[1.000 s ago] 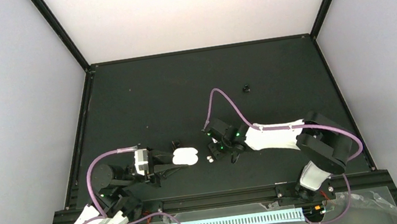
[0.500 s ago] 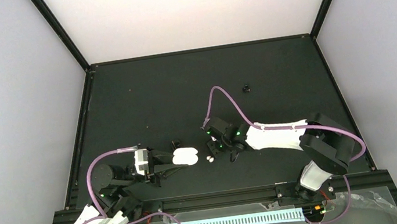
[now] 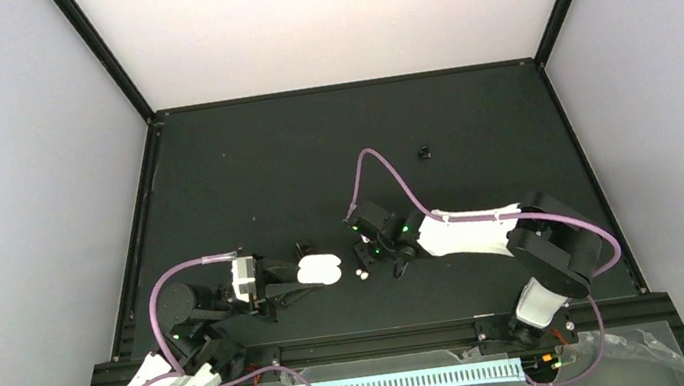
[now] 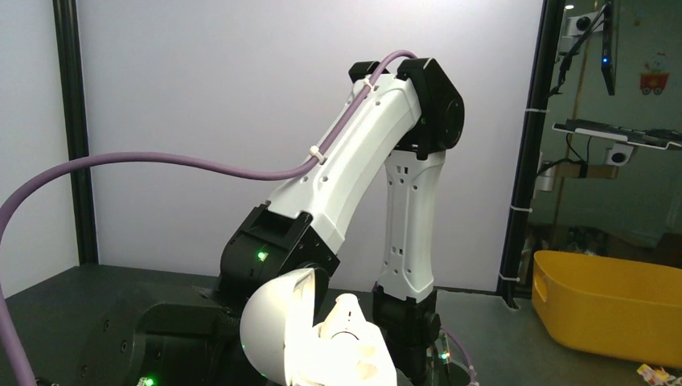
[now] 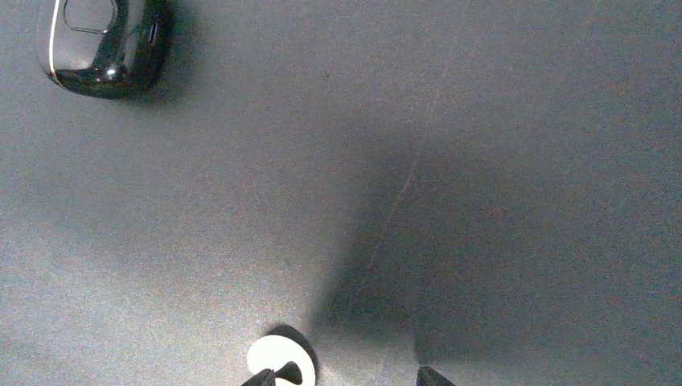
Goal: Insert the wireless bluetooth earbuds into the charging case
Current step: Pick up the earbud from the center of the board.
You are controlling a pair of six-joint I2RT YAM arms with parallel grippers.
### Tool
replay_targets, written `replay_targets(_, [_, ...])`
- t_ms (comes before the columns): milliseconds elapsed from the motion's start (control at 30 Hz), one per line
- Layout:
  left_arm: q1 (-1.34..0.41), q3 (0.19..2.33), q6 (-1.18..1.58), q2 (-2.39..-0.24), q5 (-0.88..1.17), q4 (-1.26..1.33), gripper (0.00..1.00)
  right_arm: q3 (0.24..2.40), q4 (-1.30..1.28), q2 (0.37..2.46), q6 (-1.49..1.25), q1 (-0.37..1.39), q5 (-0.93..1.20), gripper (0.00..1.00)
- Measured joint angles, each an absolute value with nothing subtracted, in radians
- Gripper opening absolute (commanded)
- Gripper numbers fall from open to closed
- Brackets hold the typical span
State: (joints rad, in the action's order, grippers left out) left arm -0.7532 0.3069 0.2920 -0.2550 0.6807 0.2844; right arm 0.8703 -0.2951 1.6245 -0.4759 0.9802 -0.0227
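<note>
left gripper (image 3: 295,280): clamped on the case (image 3: 319,271), which juts out past its tips toward the right arm (image 3: 470,233).
right gripper (image 3: 365,260): jaws apart, low over the table (image 3: 246,186), gripping nothing.
earbud (image 3: 363,274): on the table just beside the right gripper, between it and the case, apart from the case.
around: a white-and-dark bit (image 3: 304,250) just beyond the case, too small to identify; a black bit (image 3: 424,152) well beyond the right gripper.
right wrist view only: the earbud (image 5: 277,358) lies inside the jaws, close against one fingertip (image 5: 259,378); a glossy dark object (image 5: 104,44) sits ahead, off to that same side.
left wrist view only: the case (image 4: 277,334) is open with its lid up, and a white rounded piece (image 4: 346,315) sits in it, though glare hides what it is. The right arm stands close behind, with a yellow bin (image 4: 603,314) off to the side.
</note>
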Motion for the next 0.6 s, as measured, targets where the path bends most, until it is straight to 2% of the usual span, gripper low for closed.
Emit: replay_targets(600, [-0.753,0.307,0.292,-0.255,0.681,0.285,0.02,0.873,-0.288,1.655,-0.470,1.021,-0.015,0.43])
